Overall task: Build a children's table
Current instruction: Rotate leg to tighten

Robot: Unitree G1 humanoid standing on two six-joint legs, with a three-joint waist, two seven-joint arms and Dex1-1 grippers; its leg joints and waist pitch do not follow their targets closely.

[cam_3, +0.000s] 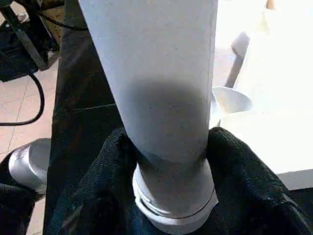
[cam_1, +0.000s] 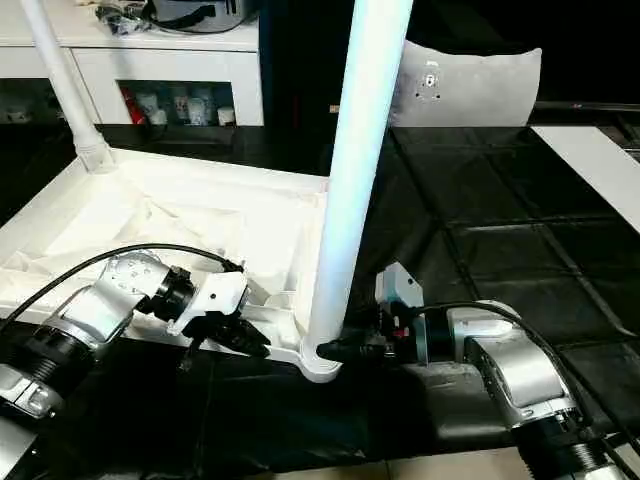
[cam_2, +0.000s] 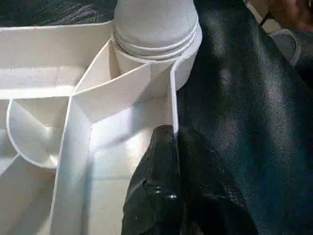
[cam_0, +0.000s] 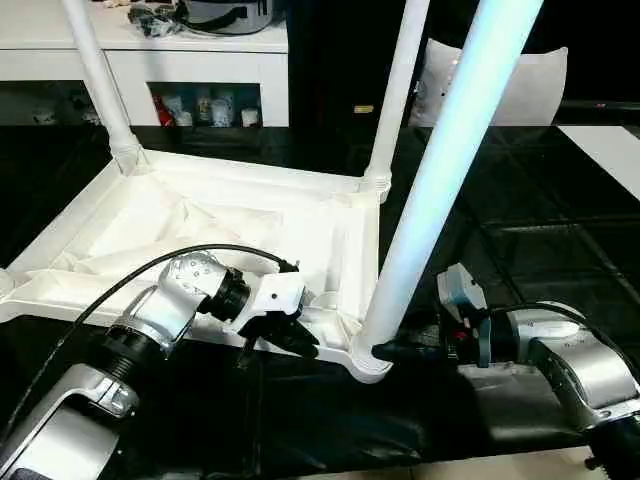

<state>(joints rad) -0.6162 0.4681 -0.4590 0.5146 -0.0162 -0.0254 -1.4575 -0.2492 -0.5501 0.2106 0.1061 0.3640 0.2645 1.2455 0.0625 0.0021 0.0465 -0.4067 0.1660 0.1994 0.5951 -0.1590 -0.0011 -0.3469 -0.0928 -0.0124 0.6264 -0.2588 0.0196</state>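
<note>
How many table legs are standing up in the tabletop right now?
3. One leg stands at the far left corner, one leg at the far right corner, and the near leg sits in the front right socket between the grippers. A fourth may lie out of frame.

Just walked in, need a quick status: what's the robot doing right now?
It's assembling a table. The tabletop lies upside down with three legs standing in corner sockets. The right gripper has its fingers around the base of the near leg at its socket. The left gripper is shut on the tabletop's near rim beside that corner, apparently steadying it.
</note>
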